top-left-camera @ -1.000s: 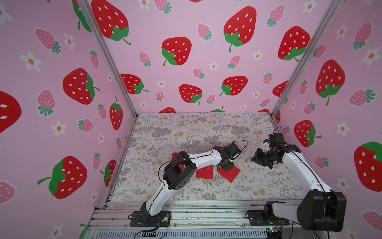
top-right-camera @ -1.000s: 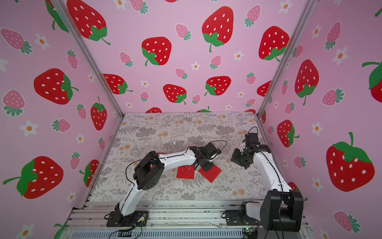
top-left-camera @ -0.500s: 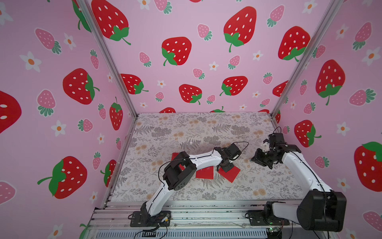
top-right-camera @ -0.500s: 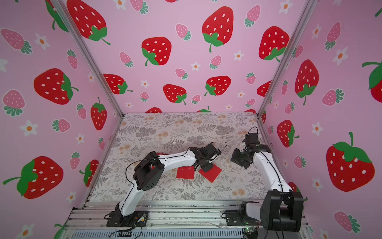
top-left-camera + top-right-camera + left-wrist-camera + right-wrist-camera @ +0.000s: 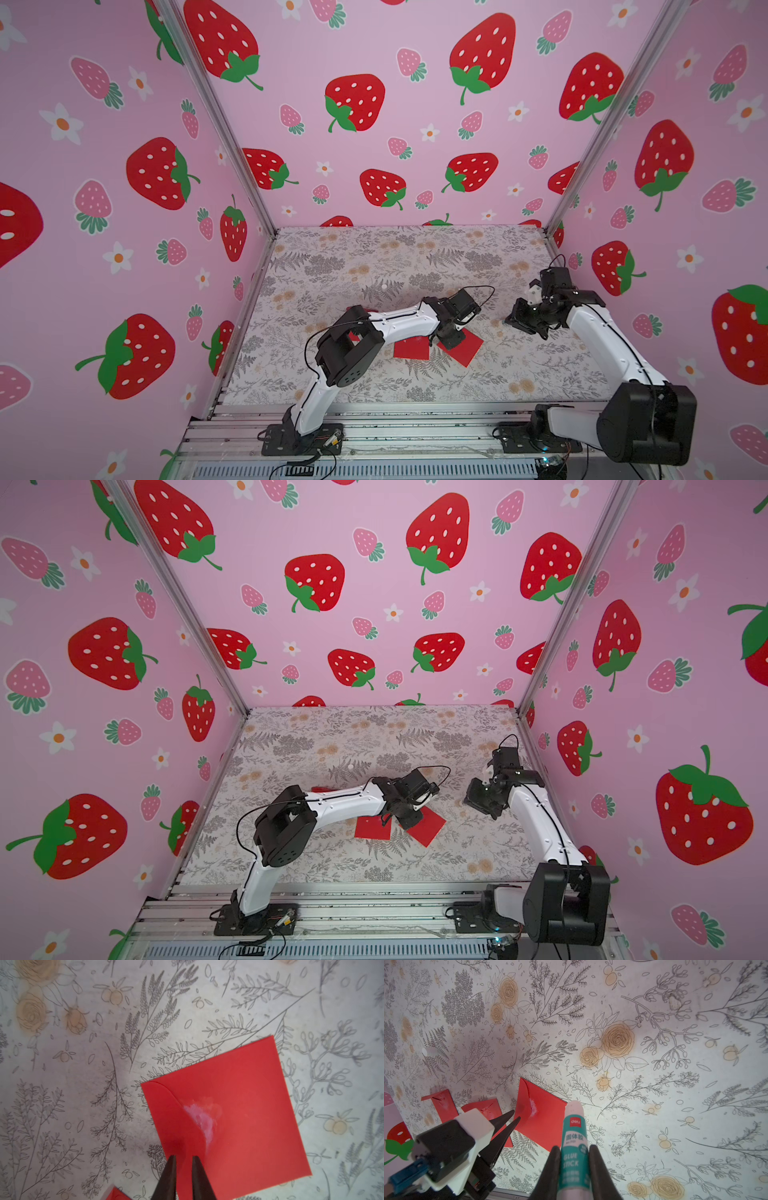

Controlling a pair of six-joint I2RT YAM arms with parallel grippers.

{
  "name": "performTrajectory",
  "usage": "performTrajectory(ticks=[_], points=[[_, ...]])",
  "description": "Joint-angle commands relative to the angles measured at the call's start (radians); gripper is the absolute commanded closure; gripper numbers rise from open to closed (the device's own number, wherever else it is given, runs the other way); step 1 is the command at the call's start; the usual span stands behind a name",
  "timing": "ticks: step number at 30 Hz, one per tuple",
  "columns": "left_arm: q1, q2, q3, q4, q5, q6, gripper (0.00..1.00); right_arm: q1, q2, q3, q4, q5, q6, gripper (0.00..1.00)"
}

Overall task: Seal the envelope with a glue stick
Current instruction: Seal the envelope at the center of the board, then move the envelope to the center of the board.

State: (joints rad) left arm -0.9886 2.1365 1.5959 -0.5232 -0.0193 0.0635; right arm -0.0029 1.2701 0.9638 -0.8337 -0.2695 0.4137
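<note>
Broadly, strawberry-print walls are seen around a floral table in both top views; a red envelope is laid on the table, with a second red envelope just beside it; the left end effector is set at the first one's raised flap, jaws a narrow gap apart, and whether the flap is pinched cannot be told; the glue stick, uncapped, is clamped in the right end effector near that envelope; a whitish glue smear is seen by the flap's edge; a small white cap is seen well apart.
</note>
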Motion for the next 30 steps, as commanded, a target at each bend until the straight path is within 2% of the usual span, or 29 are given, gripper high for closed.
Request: performTrajectory(ticks=[1,9,14,20,30], points=[[-0.004,0.036,0.000,0.004,0.041,-0.014,0.84,-0.007,0.003,0.024,-0.014,-0.008,-0.016,1.00],[-0.046,0.116,0.008,-0.043,-0.073,0.022,0.85,-0.008,0.004,0.025,-0.011,-0.007,-0.016,1.00],[-0.047,0.068,0.014,-0.032,-0.092,0.032,0.84,-0.007,0.001,0.024,-0.012,-0.007,-0.016,1.00],[-0.043,-0.032,0.003,-0.032,-0.018,0.006,0.76,-0.008,-0.006,0.027,-0.013,-0.008,-0.017,1.00],[-0.038,-0.145,-0.221,-0.006,0.036,0.041,0.58,-0.008,-0.018,0.027,-0.014,-0.010,-0.016,1.00]])
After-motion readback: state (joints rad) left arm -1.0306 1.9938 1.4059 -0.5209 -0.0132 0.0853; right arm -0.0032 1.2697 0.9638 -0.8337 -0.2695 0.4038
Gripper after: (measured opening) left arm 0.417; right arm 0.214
